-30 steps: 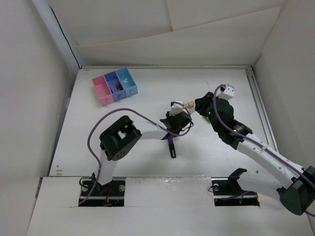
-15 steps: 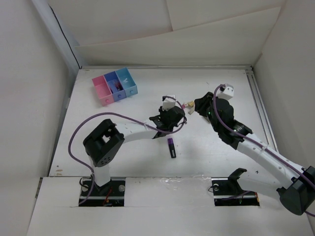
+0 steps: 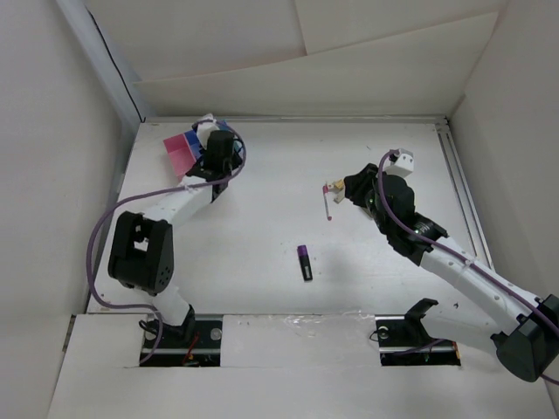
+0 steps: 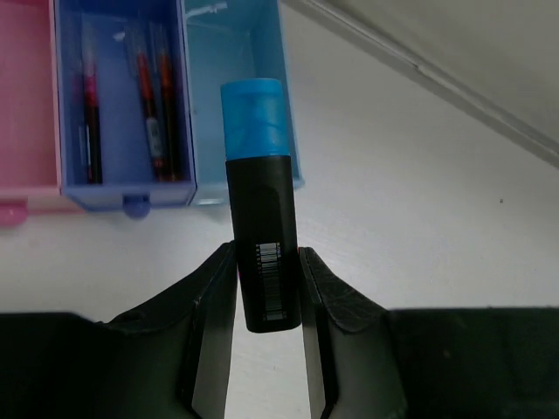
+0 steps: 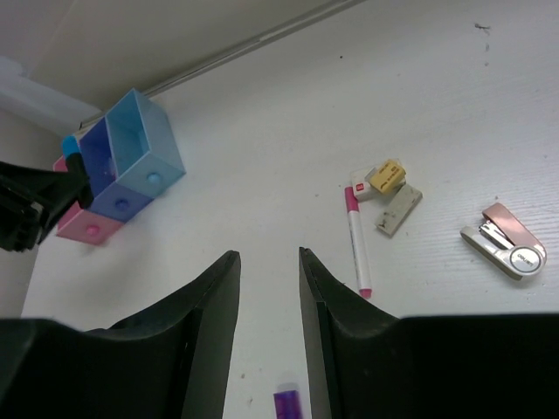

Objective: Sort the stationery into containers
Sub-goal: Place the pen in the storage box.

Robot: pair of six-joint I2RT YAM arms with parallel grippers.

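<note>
My left gripper is shut on a black marker with a blue cap, whose cap points at the light blue bin. Beside that bin stand the purple-blue bin, which holds three thin red pens, and the pink bin. From above, the left gripper hangs over the containers at the back left. My right gripper is open and empty above the table. A pink and white pen lies ahead of it to the right. A purple-ended marker lies mid-table.
Two small erasers and a rose-coloured stapler lie near the pen. White walls close in the table on the left, back and right. A metal rail runs along the right edge.
My left arm has swung from the middle of the table to the containers at the back left, carrying the blue-capped marker. The right arm has stayed still.
</note>
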